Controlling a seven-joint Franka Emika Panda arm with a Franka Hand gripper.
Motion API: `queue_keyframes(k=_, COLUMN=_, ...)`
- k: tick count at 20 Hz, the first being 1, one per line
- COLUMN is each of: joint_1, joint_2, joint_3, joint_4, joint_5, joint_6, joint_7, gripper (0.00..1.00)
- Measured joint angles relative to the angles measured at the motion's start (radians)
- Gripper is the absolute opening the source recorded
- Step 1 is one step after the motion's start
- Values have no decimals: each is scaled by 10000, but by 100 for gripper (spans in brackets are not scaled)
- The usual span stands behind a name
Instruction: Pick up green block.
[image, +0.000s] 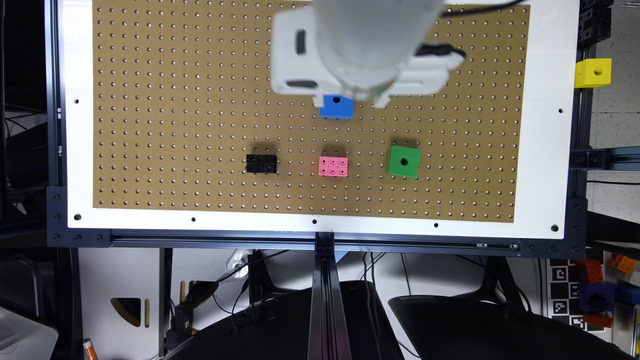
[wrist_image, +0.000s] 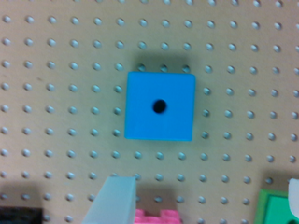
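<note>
The green block (image: 403, 161), a bright green cube with a dark round hole in its top, sits on the brown pegboard (image: 175, 100). Its corner shows in the wrist view (wrist_image: 275, 210). My gripper (image: 350, 96) hovers high over the blue cube (image: 336, 106), away from the green block, which lies to the exterior view's right and nearer the board's front edge. In the wrist view the gripper (wrist_image: 205, 183) is open, one pale finger (wrist_image: 116, 200) and the other finger (wrist_image: 294, 195) standing far apart with nothing between them. The blue cube (wrist_image: 160, 106) lies centred below the camera.
A pink studded brick (image: 333, 166) and a black brick (image: 261, 163) lie in a row with the green block. A yellow cube (image: 593, 73) is fixed to the frame off the board at the exterior view's right. The white border (image: 545, 125) rims the pegboard.
</note>
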Motion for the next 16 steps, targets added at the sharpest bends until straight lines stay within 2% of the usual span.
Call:
queue_keyframes(k=1, joint_1=16, joint_2=177, joint_3=90, joint_4=174, joint_5=-1, joint_6=0, joint_7=99, gripper=100)
queue_keyframes(k=2, joint_1=28, joint_2=312, joint_3=131, joint_4=303, joint_5=-2, joint_6=0, joint_7=155, gripper=100)
queue_keyframes(k=6, joint_1=25, joint_2=450, joint_3=148, joint_4=471, joint_5=-2, joint_6=-1, joint_7=170, gripper=100)
queue_keyframes(k=8, joint_1=29, joint_2=451, joint_3=202, joint_4=511, joint_5=-1, joint_6=-1, joint_7=207, gripper=100)
queue_keyframes(k=13, joint_1=42, joint_2=613, joint_3=511, joint_4=774, joint_5=-1, joint_6=-1, joint_7=495, gripper=100)
queue_keyframes(k=16, joint_1=62, joint_2=856, joint_3=677, joint_4=1070, joint_5=-1, joint_6=-1, joint_7=668, gripper=100)
